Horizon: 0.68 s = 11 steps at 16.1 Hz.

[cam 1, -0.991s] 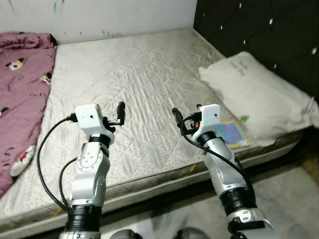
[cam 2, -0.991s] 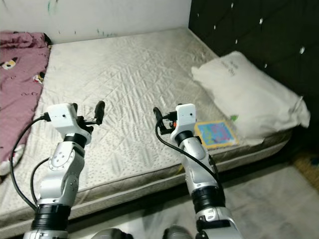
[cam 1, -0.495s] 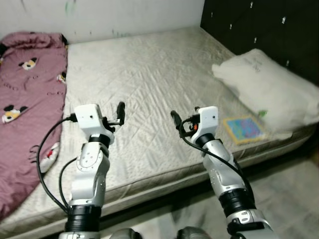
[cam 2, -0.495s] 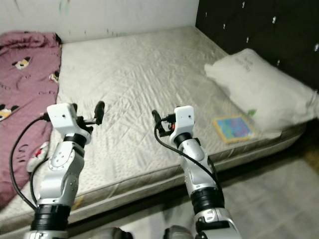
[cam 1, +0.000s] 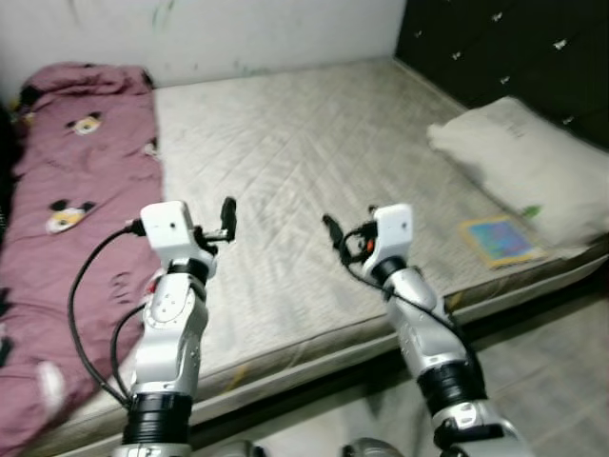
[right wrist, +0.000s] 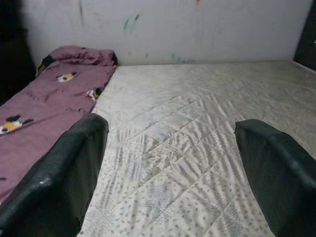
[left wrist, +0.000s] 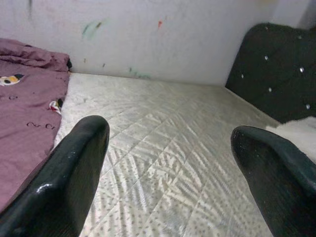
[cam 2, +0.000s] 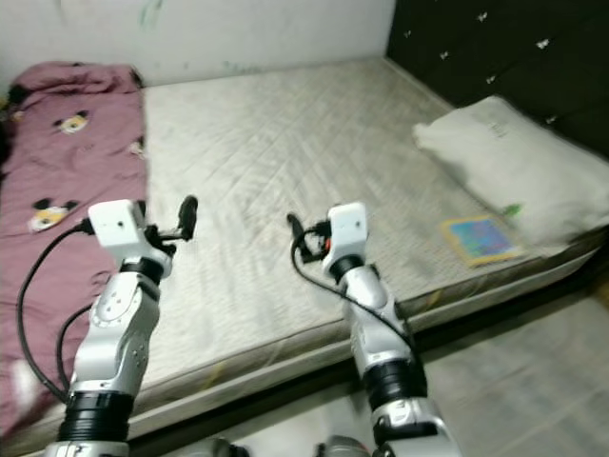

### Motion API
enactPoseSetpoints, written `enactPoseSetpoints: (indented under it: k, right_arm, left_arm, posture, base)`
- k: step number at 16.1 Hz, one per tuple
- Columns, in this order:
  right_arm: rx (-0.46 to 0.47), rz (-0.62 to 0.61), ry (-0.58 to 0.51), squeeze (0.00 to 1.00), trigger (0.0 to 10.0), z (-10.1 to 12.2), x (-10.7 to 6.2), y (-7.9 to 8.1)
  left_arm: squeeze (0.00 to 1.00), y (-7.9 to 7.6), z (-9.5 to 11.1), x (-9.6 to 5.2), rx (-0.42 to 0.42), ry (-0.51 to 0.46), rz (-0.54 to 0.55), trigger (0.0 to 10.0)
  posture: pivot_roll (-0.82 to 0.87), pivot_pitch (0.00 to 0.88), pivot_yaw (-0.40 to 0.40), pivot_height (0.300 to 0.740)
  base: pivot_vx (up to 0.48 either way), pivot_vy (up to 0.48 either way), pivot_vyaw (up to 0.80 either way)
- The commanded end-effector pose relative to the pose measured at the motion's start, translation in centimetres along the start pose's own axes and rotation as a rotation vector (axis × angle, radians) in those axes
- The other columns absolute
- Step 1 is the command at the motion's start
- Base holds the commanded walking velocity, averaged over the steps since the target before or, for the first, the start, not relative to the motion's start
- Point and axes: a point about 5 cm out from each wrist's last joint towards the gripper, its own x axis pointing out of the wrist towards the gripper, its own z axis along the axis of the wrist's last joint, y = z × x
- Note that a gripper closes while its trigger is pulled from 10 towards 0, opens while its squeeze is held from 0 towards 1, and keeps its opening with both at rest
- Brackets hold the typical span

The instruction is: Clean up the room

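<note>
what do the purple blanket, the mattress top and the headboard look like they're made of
Purple blanket: soft printed fabric, likely cotton or fleece; it rumples and carries cartoon prints. Mattress top: quilted woven textile, matte, with stitched diamond lines. Headboard: black tufted padding, probably faux leather, with small shiny studs; its exact material is unclear.

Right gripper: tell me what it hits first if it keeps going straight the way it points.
Probably the bare mattress ahead of the open right gripper; nothing lies between. Beyond that stands the wall, though depth is hard to judge.
</note>
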Motion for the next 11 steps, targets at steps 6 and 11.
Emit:
enactPoseSetpoints:
  k: [6, 11]
  right_arm:
    - [-0.006, -0.003, 0.001, 0.00, 10.0, -0.13, -0.41, -0.47]
    - [-0.004, 0.020, -0.013, 0.00, 10.0, 0.13, -0.31, -0.26]
  left_arm:
    - [0.00, -0.72, 0.04, 0.25, 0.008, -0.001, -0.021, 10.0]
    - [0.00, -0.69, -0.03, 0.30, 0.013, -0.002, -0.015, 10.0]
  posture:
    - [-0.10, 0.000, 0.022, 0.740]
    - [-0.10, 0.000, 0.017, 0.740]
  base:
    - [0.000, 0.476, 0.00]
    - [0.000, 0.477, 0.00]
